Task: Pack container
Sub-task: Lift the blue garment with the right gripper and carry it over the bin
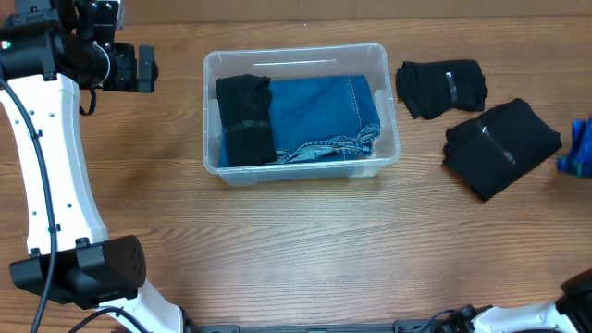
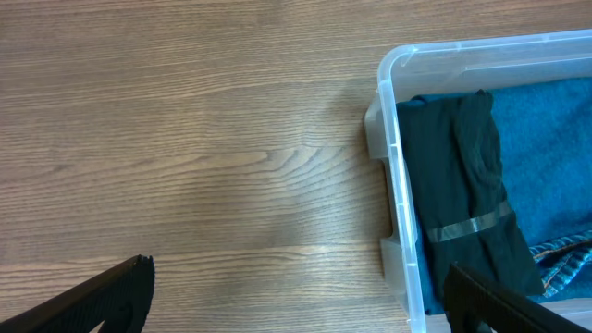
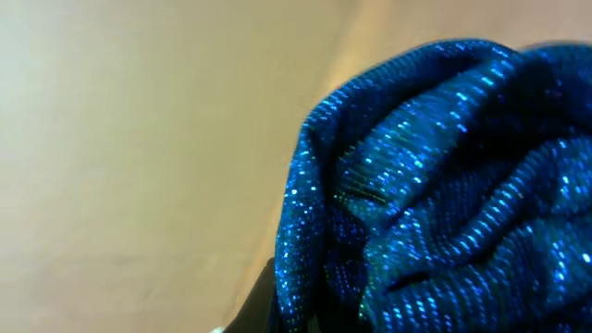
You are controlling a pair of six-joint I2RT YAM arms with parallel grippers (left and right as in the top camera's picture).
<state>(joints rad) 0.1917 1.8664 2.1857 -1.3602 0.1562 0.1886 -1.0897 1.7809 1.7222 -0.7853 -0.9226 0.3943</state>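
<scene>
Largely hidden by glittery blue cloth [image 3: 435, 185], the right tool [image 3: 277, 310] is clenched; the left tool [image 2: 298, 282] gapes.

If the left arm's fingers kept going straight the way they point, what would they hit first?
Probably the bare wooden table beside the container; the left gripper, fingers open, points down at it, though depth is unclear.

Wooden table [image 1: 277, 240]: clear container [image 1: 298, 52] centre; small black bundle [image 1: 442, 88], larger black bundle [image 1: 502, 146] to right; blue cloth [image 1: 580, 148] far right.
</scene>
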